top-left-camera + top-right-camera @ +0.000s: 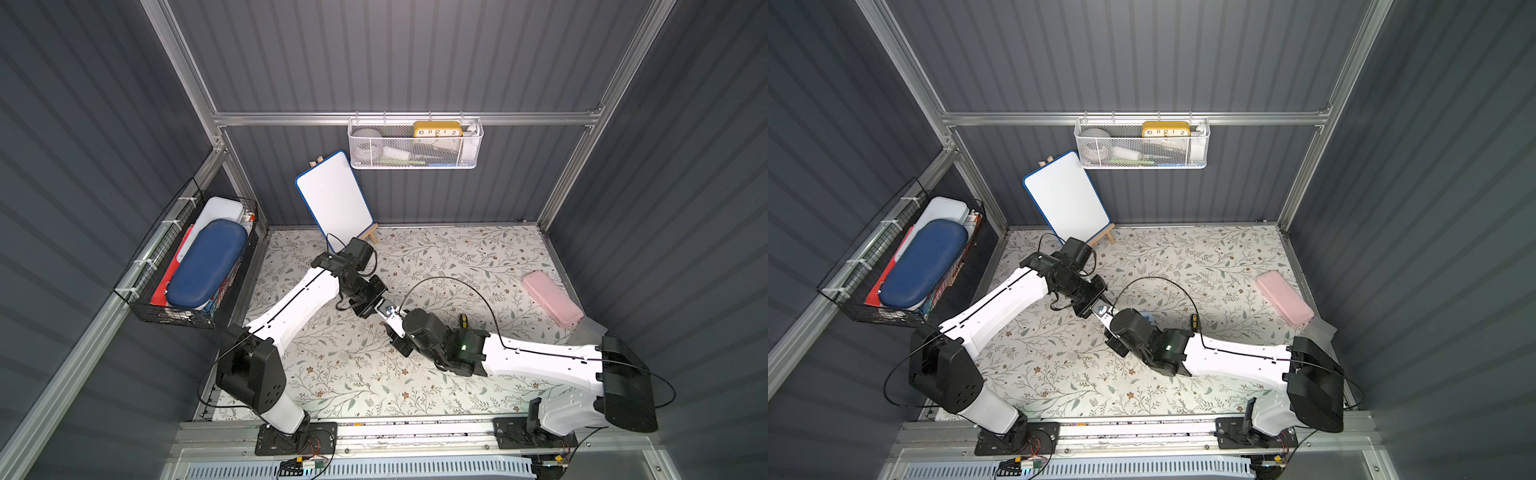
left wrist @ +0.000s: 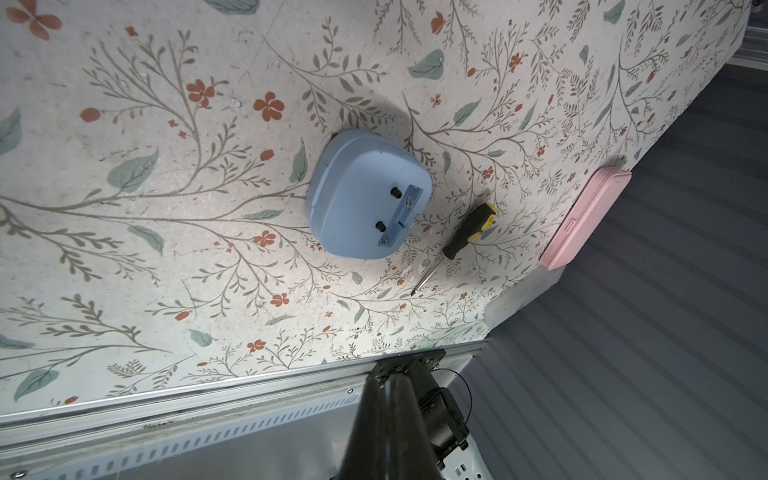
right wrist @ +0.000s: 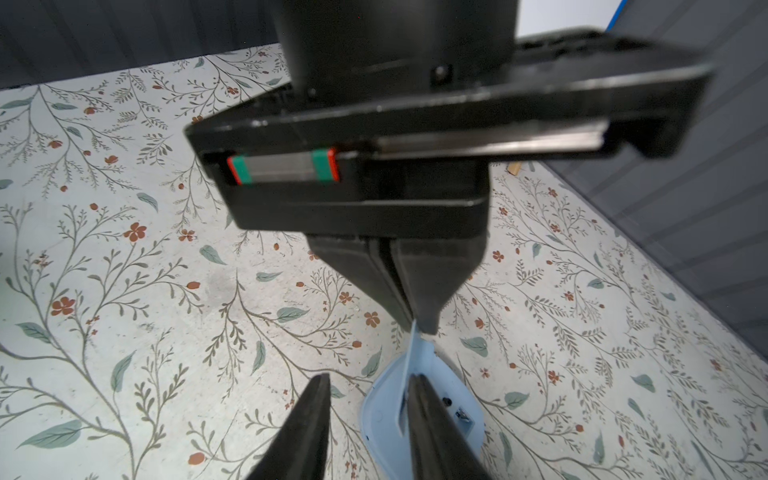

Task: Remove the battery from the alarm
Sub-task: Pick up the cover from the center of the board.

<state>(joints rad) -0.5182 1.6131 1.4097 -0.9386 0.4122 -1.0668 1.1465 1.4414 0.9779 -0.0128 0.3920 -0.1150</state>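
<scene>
The alarm (image 2: 361, 199) is lying back-up on the bench (image 2: 166, 257), just beneath both tools. Its cover (image 3: 409, 374) is being pinched by the left tool (image 3: 424, 328); the right tool (image 3: 370, 378) is being held part-open, empty. The battery is not being shown.

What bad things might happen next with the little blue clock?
1. The left fingers pinch the thin blue cover piece only by its top edge, so it might slip and drop onto the alarm.
2. The right fingers are open right beside the hanging cover piece and could bump it loose.
3. Nothing holds the alarm down, so a push might slide it into the screwdriver lying next to it.
</scene>
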